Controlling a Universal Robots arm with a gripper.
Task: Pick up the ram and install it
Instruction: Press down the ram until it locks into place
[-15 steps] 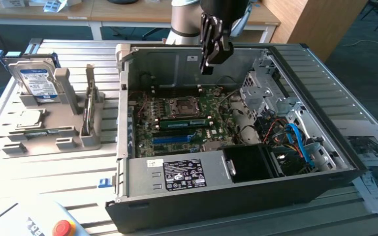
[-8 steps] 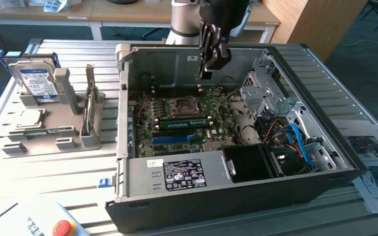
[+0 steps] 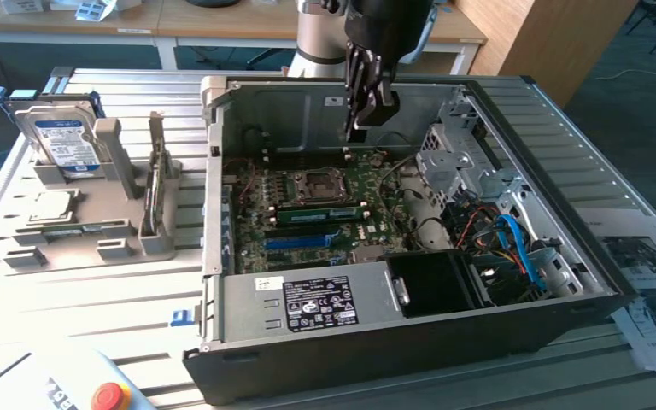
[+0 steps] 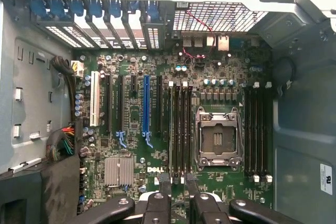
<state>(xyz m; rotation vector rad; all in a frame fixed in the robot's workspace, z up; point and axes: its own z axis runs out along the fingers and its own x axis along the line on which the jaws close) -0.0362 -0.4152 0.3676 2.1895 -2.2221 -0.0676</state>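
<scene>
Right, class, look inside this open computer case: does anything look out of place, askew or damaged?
Nothing looks damaged or spilled. One oddity: the processor socket on the motherboard is bare, with no chip or cooler fitted. The gripper hangs over the board, jaws open and empty.

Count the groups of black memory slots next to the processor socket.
2. One group lies between the socket and the long blue slot; the other group lies on the socket's far side. None seems hidden.

Bright, even room light, with soft shadow inside the computer case (image 3: 283, 115).
</scene>
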